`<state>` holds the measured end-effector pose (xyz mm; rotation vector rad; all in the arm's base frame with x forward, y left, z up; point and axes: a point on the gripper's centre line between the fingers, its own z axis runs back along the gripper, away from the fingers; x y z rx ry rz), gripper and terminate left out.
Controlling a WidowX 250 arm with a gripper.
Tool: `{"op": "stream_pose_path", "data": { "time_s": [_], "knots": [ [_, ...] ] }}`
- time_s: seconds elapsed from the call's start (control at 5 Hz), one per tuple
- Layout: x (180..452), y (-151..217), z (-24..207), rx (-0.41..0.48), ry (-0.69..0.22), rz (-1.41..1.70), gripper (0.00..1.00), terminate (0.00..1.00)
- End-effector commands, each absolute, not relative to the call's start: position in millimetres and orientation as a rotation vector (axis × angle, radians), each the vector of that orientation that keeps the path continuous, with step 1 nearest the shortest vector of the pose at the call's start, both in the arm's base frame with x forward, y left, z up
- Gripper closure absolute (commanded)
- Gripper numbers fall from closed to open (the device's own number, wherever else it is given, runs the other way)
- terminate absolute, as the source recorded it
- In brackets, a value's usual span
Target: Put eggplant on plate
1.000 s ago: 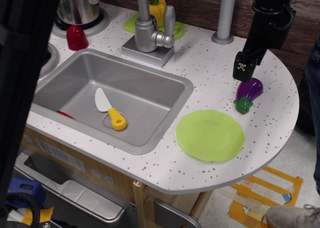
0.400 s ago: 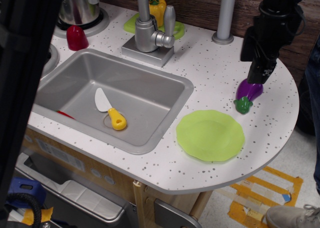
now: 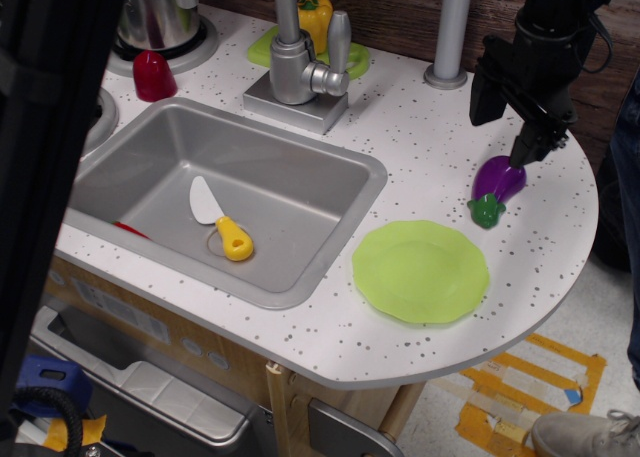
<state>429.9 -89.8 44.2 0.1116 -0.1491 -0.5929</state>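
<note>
The black robot hand [image 3: 518,127] is seen at the far right of the white speckled bench [image 3: 420,127], directly above the small glossy purple plastic eggplant [image 3: 497,182] with the green stem cap. One dark finger [image 3: 528,145] reaches down to the upper, rounded end of the eggplant and appears to touch it; a second, blockier part of the hand stands to the left of it, clear of the toy. How far the hand is open cannot be told from this view, and nothing is seen lifted by it.

The eggplant lies flat on the bench just under the hand. Its long axis runs on a diagonal, with the purple body toward the hand and the back wall and the green cap pointing down-left, toward the front edge. The round lime-green plastic plate [image 3: 421,271] with the wavy rim lies nearer the viewer than the hand and a little to its left, close to the stem cap but apart from it.

The upper part of the arm is cut off by the top edge. A dark blurred shape [image 3: 40,177] hides the whole left margin. A yellow toy pepper [image 3: 316,15] far to the left of the hand is partly hidden behind the silver tap [image 3: 300,67].
</note>
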Motion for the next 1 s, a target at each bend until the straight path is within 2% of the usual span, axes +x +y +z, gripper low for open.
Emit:
{"op": "stream_pose_path", "data": {
  "time_s": [0.0,0.2,0.4,0.6,0.8],
  "knots": [
    [445,-90,70,0.060,-0.283,-0.527,0.00,0.00],
    [445,-95,62,0.042,-0.295,-0.504,0.00,0.00],
    [461,-97,58,0.010,-0.304,-0.485,0.00,0.00],
    [465,-99,50,-0.014,-0.307,-0.469,0.00,0.00],
    [454,-97,38,-0.051,-0.304,-0.469,0.00,0.00]
  ]
}}
